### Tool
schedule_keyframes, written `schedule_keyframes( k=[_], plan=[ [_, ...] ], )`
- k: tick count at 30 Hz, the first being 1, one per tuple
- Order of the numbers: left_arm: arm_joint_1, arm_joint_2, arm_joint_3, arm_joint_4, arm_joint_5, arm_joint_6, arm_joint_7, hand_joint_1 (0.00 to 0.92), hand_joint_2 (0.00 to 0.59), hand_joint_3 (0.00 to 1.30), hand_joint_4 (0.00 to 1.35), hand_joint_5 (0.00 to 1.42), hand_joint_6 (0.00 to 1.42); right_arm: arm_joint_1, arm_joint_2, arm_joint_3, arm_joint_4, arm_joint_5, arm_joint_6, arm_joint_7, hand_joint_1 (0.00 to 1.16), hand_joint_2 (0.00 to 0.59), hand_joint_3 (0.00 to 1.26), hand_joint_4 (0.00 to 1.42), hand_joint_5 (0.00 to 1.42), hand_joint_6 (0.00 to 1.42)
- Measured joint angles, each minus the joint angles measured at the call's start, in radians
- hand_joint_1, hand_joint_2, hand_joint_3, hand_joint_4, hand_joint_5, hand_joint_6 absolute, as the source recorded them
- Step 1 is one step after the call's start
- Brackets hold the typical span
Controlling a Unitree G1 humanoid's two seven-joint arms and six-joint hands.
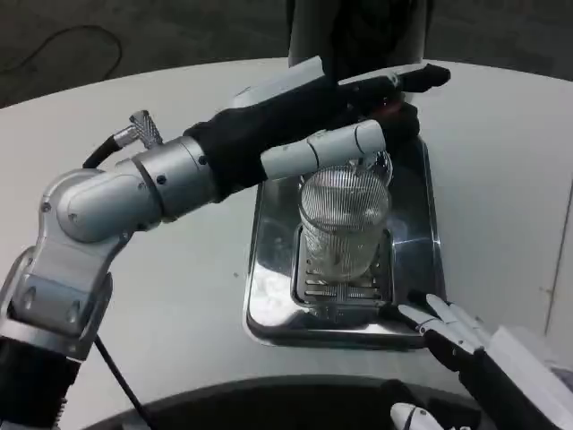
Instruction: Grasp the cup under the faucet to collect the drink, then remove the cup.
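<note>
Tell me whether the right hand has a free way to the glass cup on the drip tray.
Probably yes. The right hand hovers above the metal tray's near corner, with nothing between it and the cup; the left hand crowds only the cup's top.

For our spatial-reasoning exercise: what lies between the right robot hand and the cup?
In the head view, only the metal drip tray lies between the right robot hand and the cup.
</note>
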Motion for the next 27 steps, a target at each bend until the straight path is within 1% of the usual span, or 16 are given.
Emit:
schedule_keyframes(
  k=[3, 7, 15, 19, 20, 21, 23, 25, 27],
  plan=[
    [0.0, 0.002, -0.001, 0.002, 0.005, -0.01, 0.0, 0.0, 0.134, 0.1, 0.01, 0.11, 0.04, -0.019, 0.015, -0.009, 0.015, 0.033, 0.006, -0.01, 0.18, 0.419, 0.13, 0.0, 0.0, 0.0],
    [0.0, 0.004, -0.006, 0.006, 0.008, -0.023, 0.0, 0.0, 0.135, 0.09, 0.0, 0.11, 0.04, -0.038, 0.026, -0.019, 0.032, 0.062, 0.022, -0.017, 0.18, 0.421, 0.13, 0.0, 0.0, 0.0],
    [0.0, 0.006, -0.014, 0.009, 0.014, -0.039, 0.0, 0.0, 0.135, 0.09, 0.0, 0.1, 0.04, -0.051, 0.047, -0.022, 0.038, 0.101, 0.048, -0.026, 0.19, 0.427, 0.11, 0.0, 0.0, 0.0],
    [0.0, 0.007, -0.017, 0.008, 0.024, -0.045, 0.001, 0.0, 0.135, 0.09, 0.0, 0.1, 0.04, -0.054, 0.065, -0.029, 0.046, 0.146, 0.075, -0.033, 0.26, 0.407, 0.07, 0.0, 0.0, 0.0],
    [0.0, 0.007, -0.017, 0.008, 0.028, -0.046, 0.001, 0.0, 0.135, 0.09, 0.0, 0.1, 0.04, -0.058, 0.07, -0.031, 0.051, 0.161, 0.083, -0.037, 0.3, 0.371, 0.05, 0.0, 0.0, 0.0],
    [0.0, 0.008, -0.017, 0.007, 0.031, -0.048, 0.001, 0.0, 0.135, 0.09, 0.0, 0.1, 0.04, -0.06, 0.074, -0.032, 0.054, 0.17, 0.088, -0.043, 0.34, 0.361, 0.04, 0.0, 0.0, 0.0],
    [0.0, 0.009, -0.017, 0.004, 0.037, -0.051, 0.001, 0.0, 0.135, 0.09, 0.0, 0.1, 0.04, -0.074, 0.089, -0.035, 0.071, 0.195, 0.092, -0.062, 0.39, 0.333, 0.02, 0.0, 0.0, 0.0],
    [0.0, 0.01, -0.017, 0.001, 0.039, -0.052, 0.001, 0.0, 0.135, 0.09, 0.0, 0.1, 0.04, -0.083, 0.092, -0.034, 0.08, 0.209, 0.093, -0.073, 0.43, 0.319, 0.01, 0.0, 0.0, 0.0],
    [0.002, 0.014, -0.017, -0.005, 0.043, -0.052, 0.004, 0.0, 0.135, 0.09, 0.0, 0.1, 0.04, -0.121, 0.106, -0.031, 0.117, 0.224, 0.093, -0.106, 0.46, 0.309, 0.0, 0.0, 0.0, 0.0]
  ],
)
